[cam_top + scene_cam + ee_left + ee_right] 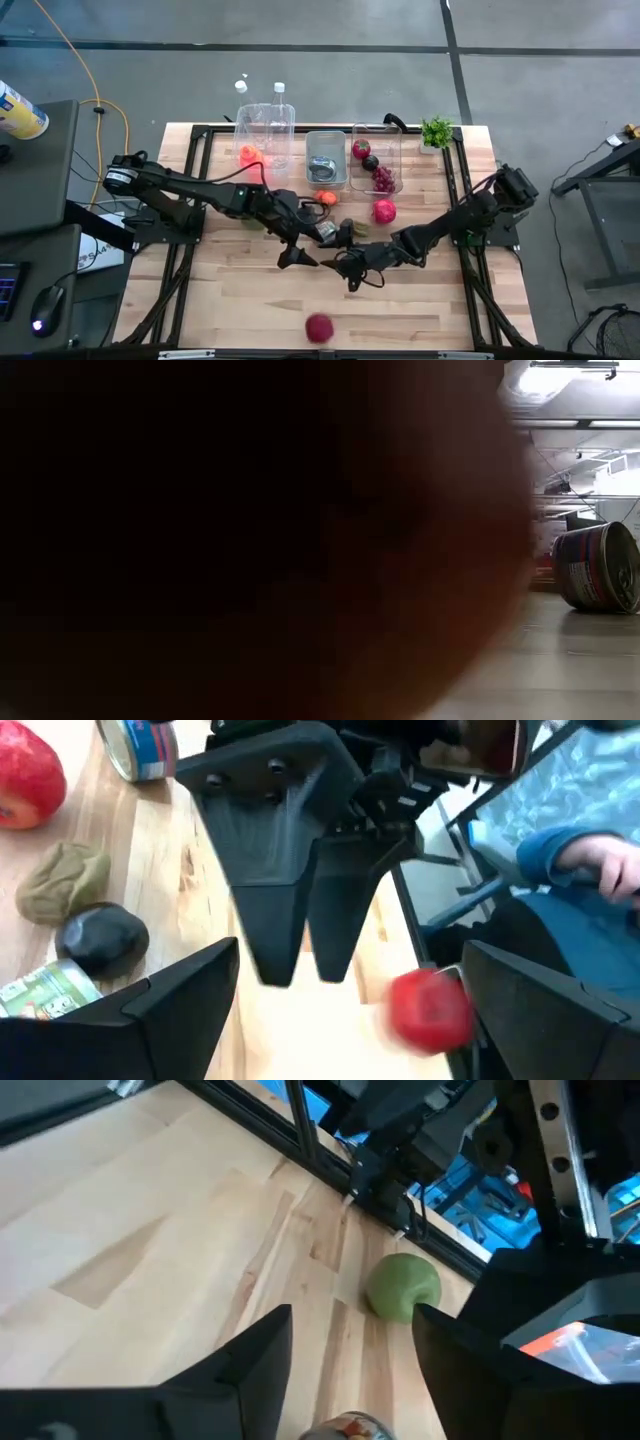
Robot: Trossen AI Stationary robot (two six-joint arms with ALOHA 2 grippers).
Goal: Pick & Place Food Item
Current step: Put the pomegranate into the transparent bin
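Red and round, the food ball (318, 327) sits alone on the wooden counter (230, 300), close to the near edge. It is a ball shape, so I think it has no long side to line up with.

Both arms meet in the middle of the counter. The right end effector (352, 280) is the nearer one. The ball lies toward the near edge from it, a little to the left, and they do not touch. Its two fingers point mostly sideways. They are about half way together, with a gap left between them, and I see nothing pinched there.

The left end effector (290, 258) hangs just beside it, a bit farther from the ball. Its fingers are spread wide and hold nothing.

I think the right arm should go for the ball. It must move toward the near edge and drop over it.

Farther back there is a red apple (383, 211) near the clear boxes (325, 155). A green fruit (403, 1287) lies by the frame. A big dark red blur fills the low view, maybe the ball up close.
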